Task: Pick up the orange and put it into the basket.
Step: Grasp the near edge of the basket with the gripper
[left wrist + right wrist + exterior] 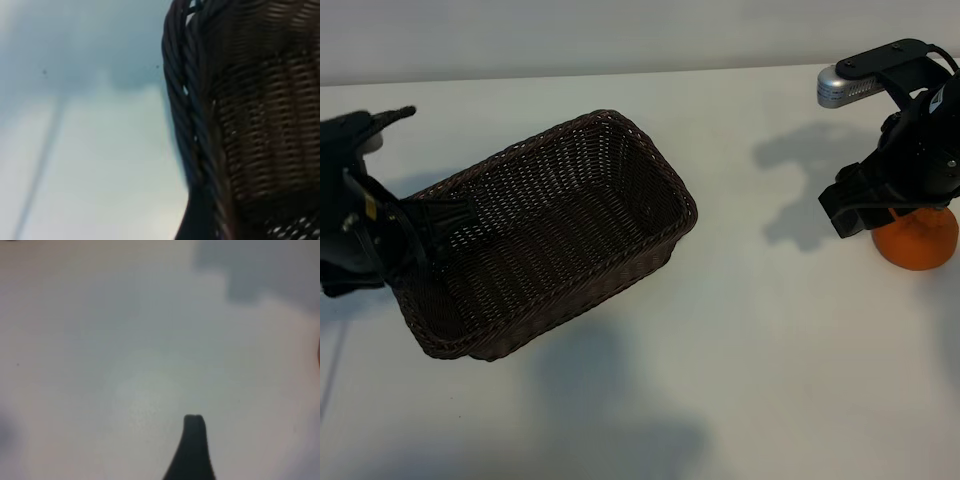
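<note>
The dark brown woven basket lies at an angle on the white table, left of centre. My left gripper is at the basket's left end, open, with its fingers reaching across the braided rim. The orange sits at the far right, its top hidden under my right gripper. That gripper hangs open just above and beside the fruit. In the right wrist view one dark finger stands over bare table. Only a sliver of the orange shows at that picture's edge, not between the jaws.
The white table spreads between the basket and the orange, with arm shadows on it. A silver camera housing sits on the right arm. A thin shadow falls on the table at the left.
</note>
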Robot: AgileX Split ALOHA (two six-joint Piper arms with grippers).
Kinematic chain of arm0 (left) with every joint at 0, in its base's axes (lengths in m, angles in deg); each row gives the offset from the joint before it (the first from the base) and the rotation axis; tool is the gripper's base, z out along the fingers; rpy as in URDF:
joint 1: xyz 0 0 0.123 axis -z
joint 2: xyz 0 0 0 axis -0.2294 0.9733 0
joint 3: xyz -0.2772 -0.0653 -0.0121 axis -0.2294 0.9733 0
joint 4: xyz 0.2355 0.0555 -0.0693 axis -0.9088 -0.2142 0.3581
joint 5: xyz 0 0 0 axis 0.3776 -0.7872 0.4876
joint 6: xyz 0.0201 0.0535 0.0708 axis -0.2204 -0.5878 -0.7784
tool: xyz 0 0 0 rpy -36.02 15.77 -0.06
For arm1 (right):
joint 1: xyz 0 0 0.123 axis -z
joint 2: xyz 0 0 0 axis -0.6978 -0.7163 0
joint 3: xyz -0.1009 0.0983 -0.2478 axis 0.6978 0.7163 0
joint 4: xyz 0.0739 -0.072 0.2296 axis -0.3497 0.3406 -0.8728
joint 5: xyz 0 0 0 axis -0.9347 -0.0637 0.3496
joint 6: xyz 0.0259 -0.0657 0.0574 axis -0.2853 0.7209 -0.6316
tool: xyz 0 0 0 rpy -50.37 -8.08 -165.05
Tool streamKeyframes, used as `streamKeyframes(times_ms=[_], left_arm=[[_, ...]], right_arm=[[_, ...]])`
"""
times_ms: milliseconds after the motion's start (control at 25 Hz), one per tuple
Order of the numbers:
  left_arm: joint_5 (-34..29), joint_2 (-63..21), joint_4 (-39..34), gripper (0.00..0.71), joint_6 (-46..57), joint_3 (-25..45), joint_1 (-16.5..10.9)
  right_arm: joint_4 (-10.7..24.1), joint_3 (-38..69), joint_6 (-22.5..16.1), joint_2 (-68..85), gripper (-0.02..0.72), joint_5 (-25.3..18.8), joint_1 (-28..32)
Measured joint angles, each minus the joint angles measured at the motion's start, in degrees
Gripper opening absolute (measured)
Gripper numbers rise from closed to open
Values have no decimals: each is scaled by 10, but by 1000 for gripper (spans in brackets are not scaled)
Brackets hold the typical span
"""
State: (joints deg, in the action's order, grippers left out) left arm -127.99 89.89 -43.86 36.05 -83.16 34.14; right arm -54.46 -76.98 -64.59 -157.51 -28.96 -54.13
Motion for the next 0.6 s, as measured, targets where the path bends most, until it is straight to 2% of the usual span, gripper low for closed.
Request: streamKeyframes(times_ms=[160,440,600], left_arm=[[22,1,-3,592,16,6,-1],[1,1,-3,592,21,41,-31],[27,1,-2,592,21,59,-36]], right_arm=[[0,0,0,0,588,0,0],[0,0,1,0,588,0,0],[0,0,1,0,588,0,0]])
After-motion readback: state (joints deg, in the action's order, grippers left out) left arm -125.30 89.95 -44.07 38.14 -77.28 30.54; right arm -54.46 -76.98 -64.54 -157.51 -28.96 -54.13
